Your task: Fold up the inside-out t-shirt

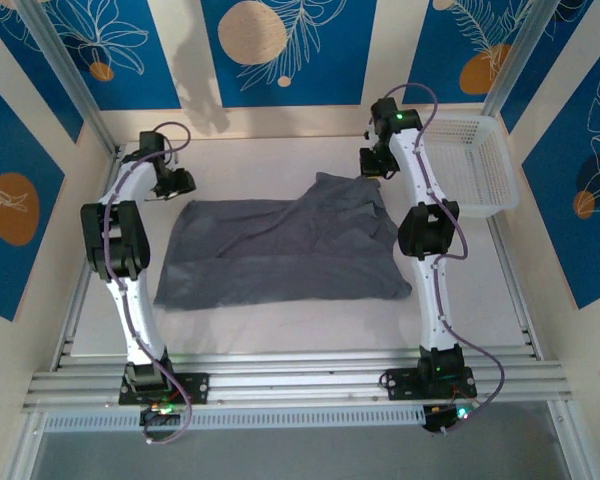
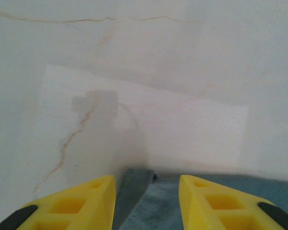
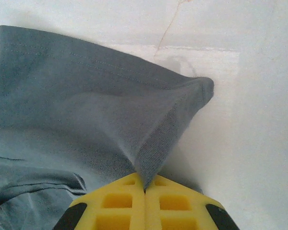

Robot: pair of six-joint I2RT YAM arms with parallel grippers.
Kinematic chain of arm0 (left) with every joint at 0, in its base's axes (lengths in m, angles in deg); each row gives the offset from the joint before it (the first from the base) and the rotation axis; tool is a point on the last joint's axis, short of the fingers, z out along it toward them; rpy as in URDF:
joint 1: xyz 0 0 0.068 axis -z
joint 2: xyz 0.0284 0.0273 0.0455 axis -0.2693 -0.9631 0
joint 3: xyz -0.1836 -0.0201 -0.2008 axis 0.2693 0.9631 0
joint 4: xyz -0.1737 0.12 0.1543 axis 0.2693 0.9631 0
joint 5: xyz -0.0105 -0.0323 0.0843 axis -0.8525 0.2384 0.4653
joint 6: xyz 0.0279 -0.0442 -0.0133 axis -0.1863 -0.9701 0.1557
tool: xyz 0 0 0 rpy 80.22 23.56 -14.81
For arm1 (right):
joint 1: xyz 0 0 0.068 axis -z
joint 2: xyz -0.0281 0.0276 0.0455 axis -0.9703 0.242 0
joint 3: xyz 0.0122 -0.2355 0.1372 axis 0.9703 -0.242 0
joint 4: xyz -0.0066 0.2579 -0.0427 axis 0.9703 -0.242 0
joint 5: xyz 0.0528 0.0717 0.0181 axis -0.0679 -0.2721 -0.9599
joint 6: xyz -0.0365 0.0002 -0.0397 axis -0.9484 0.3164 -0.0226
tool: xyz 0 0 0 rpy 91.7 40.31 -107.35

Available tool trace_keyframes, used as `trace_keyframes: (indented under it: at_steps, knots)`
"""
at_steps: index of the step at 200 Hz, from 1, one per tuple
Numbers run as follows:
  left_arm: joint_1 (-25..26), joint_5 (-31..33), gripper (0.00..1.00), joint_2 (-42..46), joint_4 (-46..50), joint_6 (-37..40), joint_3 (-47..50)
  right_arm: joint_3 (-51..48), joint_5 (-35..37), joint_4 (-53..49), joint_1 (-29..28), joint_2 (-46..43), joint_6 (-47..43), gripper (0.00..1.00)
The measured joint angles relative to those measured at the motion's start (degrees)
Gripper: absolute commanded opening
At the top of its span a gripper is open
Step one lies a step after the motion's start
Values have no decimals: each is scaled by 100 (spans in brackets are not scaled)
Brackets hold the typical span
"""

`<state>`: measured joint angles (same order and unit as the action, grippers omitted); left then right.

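Right jaws clenched on t-shirt (image 3: pixel 86 110) edge; left jaws released, empty. Risk: one-sided pull bunches cloth, skews fold.

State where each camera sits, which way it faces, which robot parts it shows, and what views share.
Top external: above and behind the bases, looking down on table, t-shirt and basket; left arm and right arm show whole.
Left wrist: on the left arm, facing down across bare table to the t-shirt's edge; left gripper open.
Right wrist: on the right arm, looking down at a raised t-shirt fold; right gripper shut on it.
Shared: all views show the t-shirt on the table.
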<state>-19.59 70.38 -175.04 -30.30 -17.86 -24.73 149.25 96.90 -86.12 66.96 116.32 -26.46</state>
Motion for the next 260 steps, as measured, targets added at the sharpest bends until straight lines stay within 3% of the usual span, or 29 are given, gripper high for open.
trace_keyframes:
  at_steps: [25, 61, 106, 123, 158, 188, 227, 260]
  knots:
    - [127, 46, 42, -267, 179, 271, -393, 0, 0, 0, -20, 2, -2, 0]
    - [337, 468, 33, -789, 699, 697, -890, 0, 0, 0, -33, 2, 0, 0]
    - [404, 1237, 5, -1073, 1001, 769, -1117, 0, 7, 4, -33, 2, 2, 0]
    - [387, 1419, 0, -1073, 1001, 629, -1110, -7, 9, 17, -24, 2, 17, 0]
    - [284, 1473, 0, -916, 861, 442, -920, -7, 28, 20, 31, 2, 46, 0]
    - [94, 1244, 0, -684, 664, 234, -671, -33, 17, 20, 140, 0, 52, 0]
    - [-160, 37, 0, -350, 98, -157, -221, -42, -461, 20, 254, 0, 151, 0]
    - [-258, -118, 0, 299, -245, -446, 522, -66, -608, 20, 323, -35, 254, 0]
